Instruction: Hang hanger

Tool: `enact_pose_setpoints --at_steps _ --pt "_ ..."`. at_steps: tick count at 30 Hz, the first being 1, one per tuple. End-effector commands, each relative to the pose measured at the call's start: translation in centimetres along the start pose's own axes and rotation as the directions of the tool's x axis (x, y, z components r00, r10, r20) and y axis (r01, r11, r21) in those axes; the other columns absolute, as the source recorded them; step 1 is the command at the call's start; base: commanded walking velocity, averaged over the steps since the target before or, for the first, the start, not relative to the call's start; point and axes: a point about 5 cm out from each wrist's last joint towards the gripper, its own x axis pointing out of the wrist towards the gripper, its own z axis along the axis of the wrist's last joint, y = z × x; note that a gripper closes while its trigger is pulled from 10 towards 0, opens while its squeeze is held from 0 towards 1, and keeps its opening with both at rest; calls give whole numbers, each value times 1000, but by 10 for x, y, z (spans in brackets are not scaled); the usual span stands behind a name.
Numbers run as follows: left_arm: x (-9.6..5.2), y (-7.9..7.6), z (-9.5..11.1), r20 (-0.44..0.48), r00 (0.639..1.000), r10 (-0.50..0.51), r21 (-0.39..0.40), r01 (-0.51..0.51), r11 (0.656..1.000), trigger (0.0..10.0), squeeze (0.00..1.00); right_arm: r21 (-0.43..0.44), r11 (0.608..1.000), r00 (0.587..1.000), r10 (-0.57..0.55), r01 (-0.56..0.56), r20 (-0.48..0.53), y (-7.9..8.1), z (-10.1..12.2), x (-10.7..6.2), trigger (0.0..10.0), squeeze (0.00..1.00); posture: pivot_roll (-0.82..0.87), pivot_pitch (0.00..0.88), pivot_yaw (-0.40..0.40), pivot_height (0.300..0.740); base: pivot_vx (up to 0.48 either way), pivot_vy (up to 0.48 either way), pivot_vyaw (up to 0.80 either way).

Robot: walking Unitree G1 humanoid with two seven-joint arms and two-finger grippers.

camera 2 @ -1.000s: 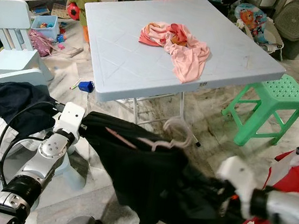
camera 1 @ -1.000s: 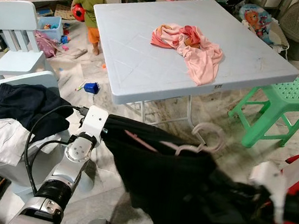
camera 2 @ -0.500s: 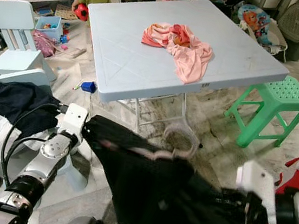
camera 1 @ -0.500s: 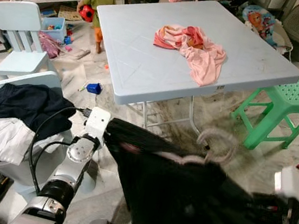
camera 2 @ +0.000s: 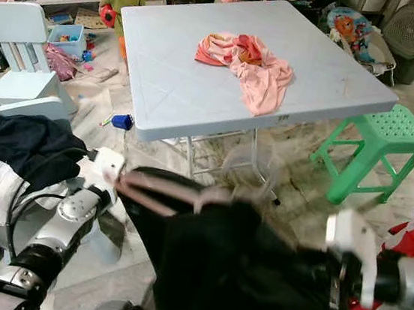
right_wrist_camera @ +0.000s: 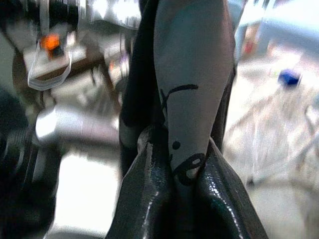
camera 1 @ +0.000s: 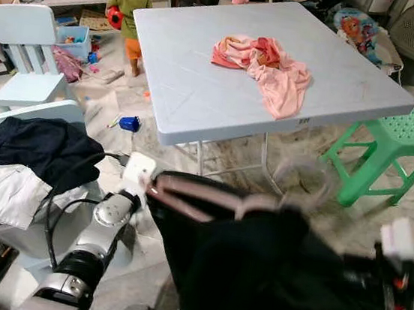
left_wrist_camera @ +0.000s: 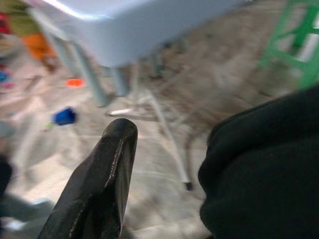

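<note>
The right tool (right_wrist_camera: 184, 164) is clamped on the black garment (camera 1: 275, 277), which drapes over a pink hanger (camera 1: 209, 198) between both arms. The left tool (left_wrist_camera: 149, 164) is open and grips nothing. Beyond stands the surface (camera 1: 201, 79) with pink clothes (camera 1: 268, 60).

A pink cloth (camera 1: 267, 63) is lying crumpled on the pale blue desk (camera 1: 200, 86). A green stool (camera 1: 385, 150) is standing just beside it. A child (camera 1: 127, 5) is standing near a small blue chair (camera 1: 27, 50), and dark clothes (camera 1: 38, 146) are lying heaped in a tub.
</note>
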Motion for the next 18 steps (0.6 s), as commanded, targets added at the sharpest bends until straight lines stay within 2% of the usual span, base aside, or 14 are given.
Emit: enact_pose_setpoints --at_steps 1,2,3,5,7,9,10,11,13,14,15,18 --pt "-3 -12 0 25 995 -92 -10 92 996 10000 510 -29 998 985 -41 47 169 -4 25 2 10000 0 -91 0 55 740 0 0 0" --pt "-3 -12 0 25 995 -92 -10 92 996 10000 510 -29 998 985 -41 47 169 -4 25 2 10000 0 -91 0 55 740 0 0 0" --pt "-3 -16 0 21 994 -105 -6 106 994 10000 1000 -10 997 972 -68 73 227 -8 27 6 10000 0 -88 0 54 740 0 0 0" --pt "-3 -19 0 23 992 -122 -5 122 993 10000 1000 -2 996 962 -91 94 257 -10 28 9 10000 0 -88 0 54 740 0 0 0" --pt "-5 -26 -1 26 984 -175 7 175 985 10000 1000 13 977 934 -208 214 289 -23 26 19 10000 0 -88 0 54 740 0 0 0" --pt "-6 -32 1 33 974 -222 45 221 974 10000 1000 -20 935 905 -338 354 258 -38 19 28 10000 0 -82 0 53 740 0 0 0" --pt "-8 -35 3 42 965 -258 74 254 964 10000 1000 -25 912 894 -395 409 212 -45 11 32 10000 0 -79 0 52 740 0 0 0" --pt "-8 -35 3 42 965 -258 74 254 964 10000 1000 -25 912 894 -395 409 212 -45 11 32 10000 0 -79 0 52 740 0 0 0" --pt "-9 -38 7 53 953 -299 138 289 947 10000 1000 -71 875 875 -469 478 120 -54 -3 39 10000 0 -74 0 49 740 0 0 0" --pt "-9 -38 7 53 953 -299 138 289 947 10000 1000 -71 875 875 -469 478 120 -54 -3 39 10000 0 -74 0 49 740 0 0 0" --pt "-12 -40 11 65 933 -355 145 343 928 10000 1000 -183 858 874 -485 480 21 -56 -16 48 10000 0 -71 0 47 740 0 0 0" --pt "-14 -41 16 86 916 -391 183 372 910 10000 1000 -250 856 880 -474 452 -29 -54 -25 56 10000 0 -71 0 47 740 0 0 0"
